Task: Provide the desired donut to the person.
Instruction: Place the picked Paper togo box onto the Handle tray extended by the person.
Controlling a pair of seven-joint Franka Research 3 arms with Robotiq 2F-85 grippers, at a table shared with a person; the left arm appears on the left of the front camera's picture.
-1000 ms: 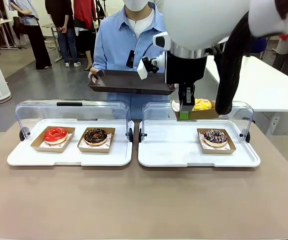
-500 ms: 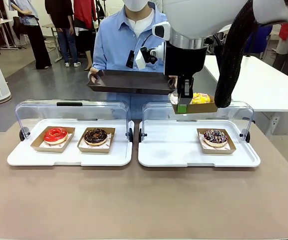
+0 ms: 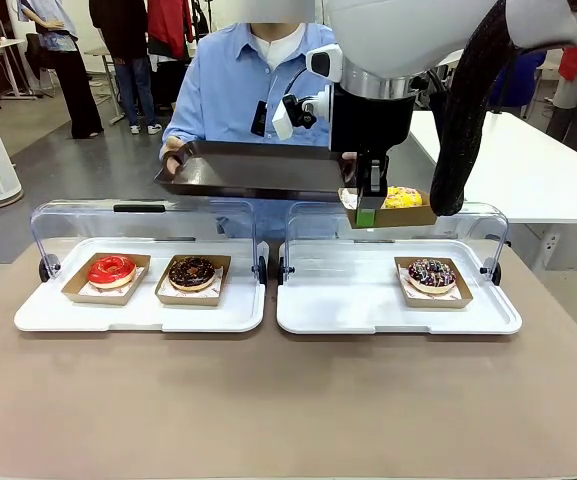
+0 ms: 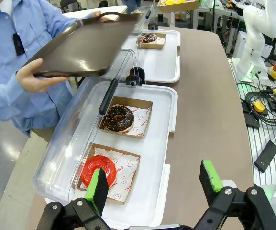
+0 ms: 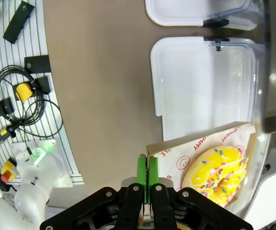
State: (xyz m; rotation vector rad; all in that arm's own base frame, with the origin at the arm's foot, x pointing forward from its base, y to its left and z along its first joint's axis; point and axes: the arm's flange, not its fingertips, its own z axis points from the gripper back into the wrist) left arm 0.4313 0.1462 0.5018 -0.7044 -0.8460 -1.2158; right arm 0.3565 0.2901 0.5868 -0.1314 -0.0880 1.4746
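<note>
Two white trays side by side on the tabletop [image 3: 268,400], clear lids tipped open along the far edge. In the left tray [image 3: 138,318]: a red glazed donut [image 3: 112,270] and a chocolate donut [image 3: 191,272], sitting in separate card boats [image 3: 76,288]. In the right tray [image 3: 358,310]: one dark sprinkled donut [image 3: 431,274], also in brown card, at the right end. Above that tray's far edge, the right gripper [image 3: 367,215], pointing straight down, fingers pinched narrow on the rim of a cardboard boat [image 3: 413,216]. Carries the yellow sprinkled donut [image 3: 404,197] in it, well clear of the tray below. Just beside it, to the left, a dark serving tray [image 3: 253,168], tilted, held out over the lids by the person [image 3: 238,80]. Off beyond the red donut's end of the left tray, the left gripper [image 4: 154,178], fingers spread wide, apart from the tray
</note>
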